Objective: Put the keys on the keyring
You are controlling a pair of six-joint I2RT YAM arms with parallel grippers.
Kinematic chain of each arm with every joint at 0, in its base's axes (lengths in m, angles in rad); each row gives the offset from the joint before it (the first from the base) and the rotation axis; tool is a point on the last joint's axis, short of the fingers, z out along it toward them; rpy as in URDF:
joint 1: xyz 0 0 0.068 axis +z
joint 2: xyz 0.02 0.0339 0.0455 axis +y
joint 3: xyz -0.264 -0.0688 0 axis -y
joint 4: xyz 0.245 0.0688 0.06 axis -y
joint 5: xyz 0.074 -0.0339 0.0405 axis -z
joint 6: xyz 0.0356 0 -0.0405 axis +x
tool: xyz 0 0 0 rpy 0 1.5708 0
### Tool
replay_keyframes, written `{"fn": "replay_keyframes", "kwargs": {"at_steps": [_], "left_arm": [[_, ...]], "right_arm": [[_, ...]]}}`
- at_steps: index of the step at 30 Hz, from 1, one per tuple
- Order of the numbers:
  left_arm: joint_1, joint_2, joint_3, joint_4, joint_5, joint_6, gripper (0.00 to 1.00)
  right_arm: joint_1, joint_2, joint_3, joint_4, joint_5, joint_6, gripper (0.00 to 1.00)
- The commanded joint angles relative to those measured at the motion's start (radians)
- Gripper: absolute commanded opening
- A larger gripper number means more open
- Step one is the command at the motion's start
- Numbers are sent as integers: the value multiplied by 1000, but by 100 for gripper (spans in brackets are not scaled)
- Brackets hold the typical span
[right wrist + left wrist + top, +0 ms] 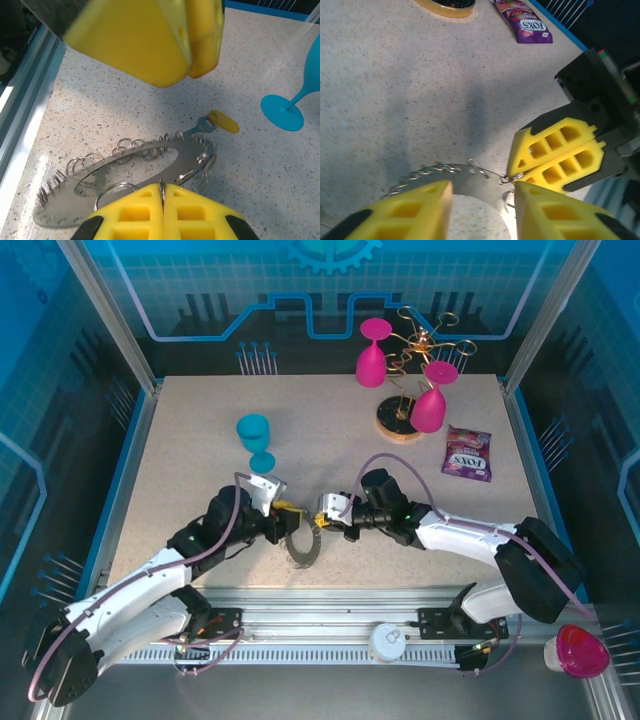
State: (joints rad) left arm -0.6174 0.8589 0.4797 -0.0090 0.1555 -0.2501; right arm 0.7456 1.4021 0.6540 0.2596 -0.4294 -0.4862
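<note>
Down by the middle of the tabletop's near edge sits the keyring. The right pincer, its arm reaching in low from the right, is squeezed tight on one of the ring's wire coils. The left pincer hangs over the ring's other side with its fingers parted and nothing in them. Just beyond lies the key, blade towards the fringe; I can't tell whether it has caught a coil, so I'd reckon the threading is barely begun.

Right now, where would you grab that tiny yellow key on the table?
Probably take the key by its yellow plastic head, from above: it lies flat, the head is its thickest part, and its thin blade points toward the wire coils of the keyring.
</note>
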Motion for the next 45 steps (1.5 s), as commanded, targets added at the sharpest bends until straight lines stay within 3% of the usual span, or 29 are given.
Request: {"fn": "replay_keyframes", "kwargs": {"at_steps": [1,5,7,12,14,19,27,45], "left_arm": [[-5,-22,0,-39,32,-114,42],[-17,-10,5,-51,71,-195,43],[-40,-9,0,-71,36,-260,43],[-92,-7,-42,-39,-86,-586,49],[-107,-2,-46,-79,-141,-727,47],[-141,49,-70,-23,-155,-957,39],[-174,153,-78,107,-104,-1009,37],[-185,109,-122,181,-75,-1127,30]], "right_arm": [[-5,-5,5,-12,-39,23,0],[-4,-11,25,-37,-41,61,0],[-5,-15,28,-26,-41,100,0],[6,-10,31,-19,-18,181,0],[11,-8,35,-25,-7,191,0],[26,2,45,-25,-3,202,0],[42,6,49,-37,4,230,0],[61,14,80,-35,19,274,0]]}}
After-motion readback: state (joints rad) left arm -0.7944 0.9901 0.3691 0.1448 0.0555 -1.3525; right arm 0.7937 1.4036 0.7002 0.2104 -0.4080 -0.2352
